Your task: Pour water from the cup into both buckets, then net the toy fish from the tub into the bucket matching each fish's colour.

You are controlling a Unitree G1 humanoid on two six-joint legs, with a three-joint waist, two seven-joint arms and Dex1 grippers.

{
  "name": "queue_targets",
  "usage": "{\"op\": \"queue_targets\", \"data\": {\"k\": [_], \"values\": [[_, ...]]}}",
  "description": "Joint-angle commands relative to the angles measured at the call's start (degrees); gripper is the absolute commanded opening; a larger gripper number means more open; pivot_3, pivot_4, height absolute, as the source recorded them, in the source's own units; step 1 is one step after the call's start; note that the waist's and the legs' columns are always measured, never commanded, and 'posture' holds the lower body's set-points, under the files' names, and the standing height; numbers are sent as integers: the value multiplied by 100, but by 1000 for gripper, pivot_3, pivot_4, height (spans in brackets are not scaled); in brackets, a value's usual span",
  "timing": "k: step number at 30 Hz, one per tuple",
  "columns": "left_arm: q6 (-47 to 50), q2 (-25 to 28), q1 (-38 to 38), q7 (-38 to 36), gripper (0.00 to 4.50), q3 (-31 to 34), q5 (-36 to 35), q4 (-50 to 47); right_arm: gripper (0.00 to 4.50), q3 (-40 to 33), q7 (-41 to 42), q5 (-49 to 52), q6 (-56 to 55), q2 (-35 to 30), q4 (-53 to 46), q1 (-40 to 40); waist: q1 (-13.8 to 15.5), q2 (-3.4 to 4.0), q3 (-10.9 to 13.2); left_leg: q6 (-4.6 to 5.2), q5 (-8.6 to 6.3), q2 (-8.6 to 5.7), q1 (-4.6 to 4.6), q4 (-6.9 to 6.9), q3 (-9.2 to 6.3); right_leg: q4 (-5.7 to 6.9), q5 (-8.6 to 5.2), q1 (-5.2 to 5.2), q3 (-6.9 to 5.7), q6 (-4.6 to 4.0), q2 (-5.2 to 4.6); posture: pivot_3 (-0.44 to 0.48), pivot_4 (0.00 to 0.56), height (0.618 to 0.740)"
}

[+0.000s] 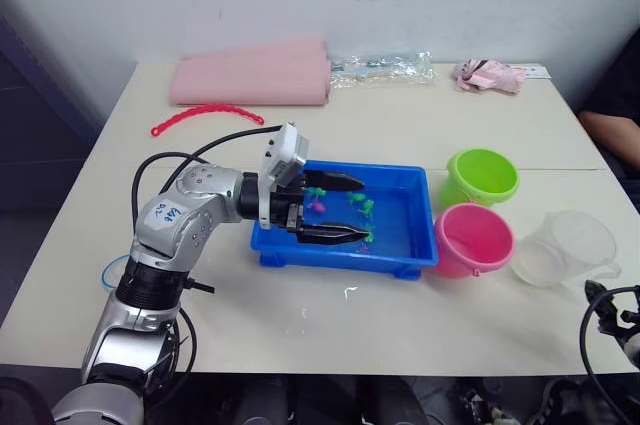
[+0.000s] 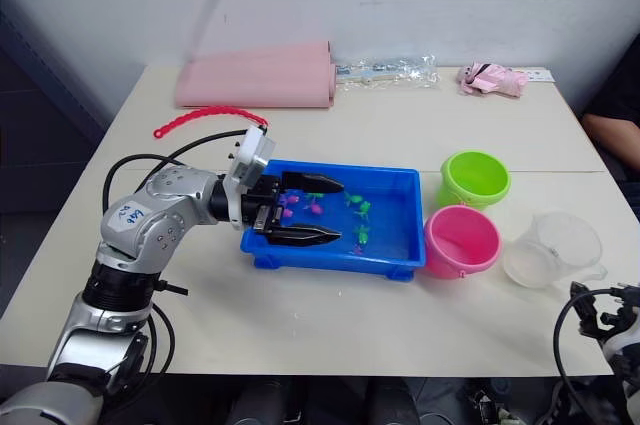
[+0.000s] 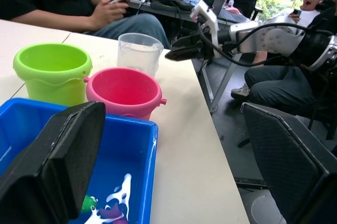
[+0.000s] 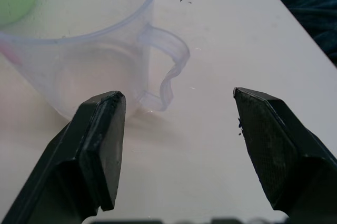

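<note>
The left claw is held forward, fingers spread wide; the right claw is likewise parted.

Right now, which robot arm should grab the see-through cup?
Probably the right: its open end effector faces the clear plastic measuring cup's handle. The left end effector hangs over the blue rectangular tub.

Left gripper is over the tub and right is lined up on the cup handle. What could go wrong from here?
1. The open left gripper is well above the blue tub; lowering it may nudge fish or splash.
2. The right gripper is open near the cup handle; a glancing contact could tip the cup.
</note>
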Motion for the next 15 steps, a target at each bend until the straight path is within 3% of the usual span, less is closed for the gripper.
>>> {"op": "queue_targets", "data": {"k": [1, 15], "values": [[-19, -10, -55, 18, 4500, 79, -96, -178, 3766, -113, -140, -154, -209, -23, 132, -172, 0, 0, 0, 0, 1, 0, 0, 0, 0, 0, 0, 0, 0, 0, 0, 0, 150, 738], [-81, -8, -25, 74, 4500, 85, -65, -204, 3766, -39, -413, -464, -561, -4, 1030, -855, -5, 0, 0, -2, 3, 0, 0, 1, 2, 1, 0, 0, 0, 0, 1, 0, 150, 738]]}}
